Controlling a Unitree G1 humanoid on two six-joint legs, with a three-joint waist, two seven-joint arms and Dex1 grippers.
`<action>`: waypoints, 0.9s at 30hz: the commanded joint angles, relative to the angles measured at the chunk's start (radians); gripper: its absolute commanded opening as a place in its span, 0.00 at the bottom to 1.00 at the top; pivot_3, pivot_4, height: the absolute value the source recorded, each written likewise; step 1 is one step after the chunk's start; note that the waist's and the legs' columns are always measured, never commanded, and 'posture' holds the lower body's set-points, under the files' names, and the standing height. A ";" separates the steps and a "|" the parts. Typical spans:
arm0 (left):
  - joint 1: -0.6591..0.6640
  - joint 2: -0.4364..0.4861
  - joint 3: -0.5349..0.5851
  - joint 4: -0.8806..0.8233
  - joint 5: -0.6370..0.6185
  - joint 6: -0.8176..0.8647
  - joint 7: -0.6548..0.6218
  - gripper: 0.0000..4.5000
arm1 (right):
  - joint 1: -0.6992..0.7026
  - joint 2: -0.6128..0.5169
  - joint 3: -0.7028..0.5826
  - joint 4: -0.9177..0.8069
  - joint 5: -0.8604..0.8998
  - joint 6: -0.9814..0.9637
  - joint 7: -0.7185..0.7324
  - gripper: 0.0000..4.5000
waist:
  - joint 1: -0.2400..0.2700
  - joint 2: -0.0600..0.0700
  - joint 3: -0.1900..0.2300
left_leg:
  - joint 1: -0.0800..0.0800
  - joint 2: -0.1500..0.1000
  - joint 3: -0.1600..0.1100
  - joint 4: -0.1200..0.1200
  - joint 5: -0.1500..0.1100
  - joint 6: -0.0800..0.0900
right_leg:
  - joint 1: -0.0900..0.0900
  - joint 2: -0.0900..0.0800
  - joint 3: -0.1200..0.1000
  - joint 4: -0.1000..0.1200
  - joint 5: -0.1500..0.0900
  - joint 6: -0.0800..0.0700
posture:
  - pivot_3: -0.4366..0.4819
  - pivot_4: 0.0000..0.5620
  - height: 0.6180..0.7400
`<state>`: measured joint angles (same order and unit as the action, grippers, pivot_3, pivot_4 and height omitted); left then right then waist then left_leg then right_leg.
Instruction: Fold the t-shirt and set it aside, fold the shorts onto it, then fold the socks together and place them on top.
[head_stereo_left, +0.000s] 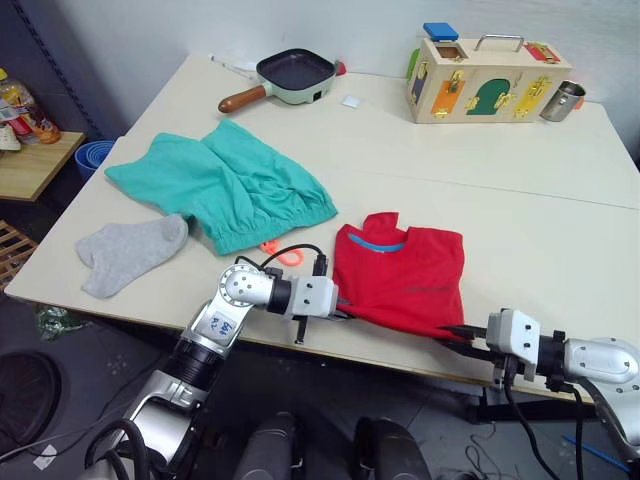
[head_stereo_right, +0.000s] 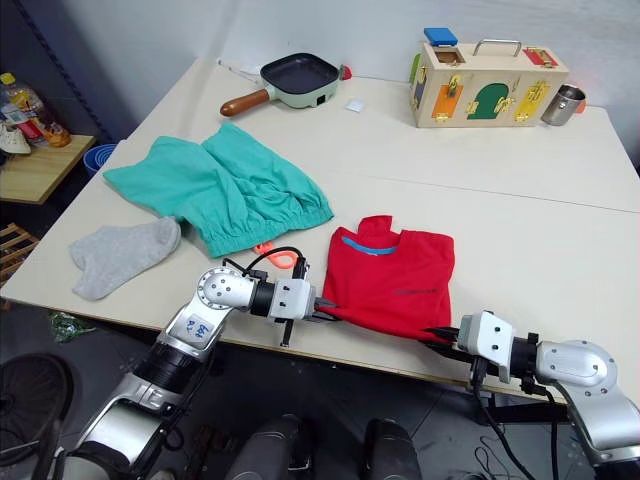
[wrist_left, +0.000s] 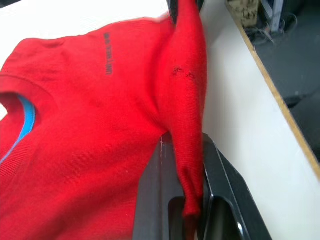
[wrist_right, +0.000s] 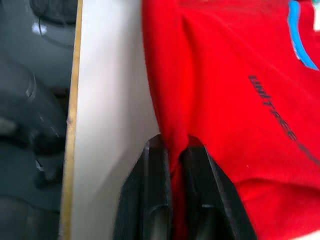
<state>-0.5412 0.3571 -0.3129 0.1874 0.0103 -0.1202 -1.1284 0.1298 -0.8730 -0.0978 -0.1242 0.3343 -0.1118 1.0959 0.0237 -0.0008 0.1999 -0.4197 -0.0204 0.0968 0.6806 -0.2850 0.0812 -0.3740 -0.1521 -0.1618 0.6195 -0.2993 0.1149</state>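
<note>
The red t-shirt (head_stereo_left: 405, 275) lies partly folded near the table's front edge, blue neckband facing the far side. My left gripper (head_stereo_left: 340, 312) is shut on its near-left hem (wrist_left: 187, 150). At the near-right corner my right gripper (head_stereo_left: 455, 335) is shut on the hem (wrist_right: 175, 165) too. The teal shorts (head_stereo_left: 230, 185) lie spread out to the left, with an orange drawstring loop (head_stereo_left: 280, 250) at the waistband. One grey sock (head_stereo_left: 125, 252) rests flat beside the shorts, near the table's left front corner.
At the back of the table (head_stereo_left: 560, 220) sit a green frying pan (head_stereo_left: 290, 75) with a wooden handle, a wooden latch box (head_stereo_left: 485, 80) and a metal cup (head_stereo_left: 565, 100). A low wooden shelf (head_stereo_left: 30, 160) with bottles stands left of the table.
</note>
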 joint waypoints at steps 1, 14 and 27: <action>0.029 0.060 0.049 -0.102 -0.093 0.044 -0.044 0.26 | 0.079 -0.061 -0.089 -0.090 0.134 0.134 0.074 0.44 | 0.001 0.001 0.000 | 0.000 0.000 0.000 0.000 0.000 0.000 | 0.000 0.000 0.000 0.000 0.000 0.000 | 0.48 0.27 1.00; -0.034 0.078 0.161 -0.176 -0.378 0.336 -0.061 0.38 | -0.090 0.010 -0.127 -0.178 0.382 0.435 0.081 0.38 | 0.005 0.002 0.000 | 0.013 0.005 -0.002 -0.001 -0.012 -0.006 | 0.015 0.002 0.000 -0.014 0.001 -0.002 | 0.48 0.27 1.00; -0.012 -0.131 -0.053 0.107 -0.095 0.123 0.125 0.01 | -0.225 0.323 0.145 0.135 -0.100 -0.004 -0.112 0.00 | -0.001 0.003 0.000 | 0.013 0.001 0.003 -0.002 -0.008 0.000 | 0.015 0.004 0.004 -0.008 -0.001 0.001 | 0.48 0.27 1.00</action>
<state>-0.5584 0.2423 -0.3672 0.2962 -0.0932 0.0185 -1.0350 -0.0779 -0.5612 0.0603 -0.0051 0.2566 -0.0990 1.0347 0.0232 0.0017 0.2000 -0.4062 -0.0190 0.0990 0.6789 -0.2932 0.0811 -0.3592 -0.1491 -0.1580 0.6113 -0.3003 0.1159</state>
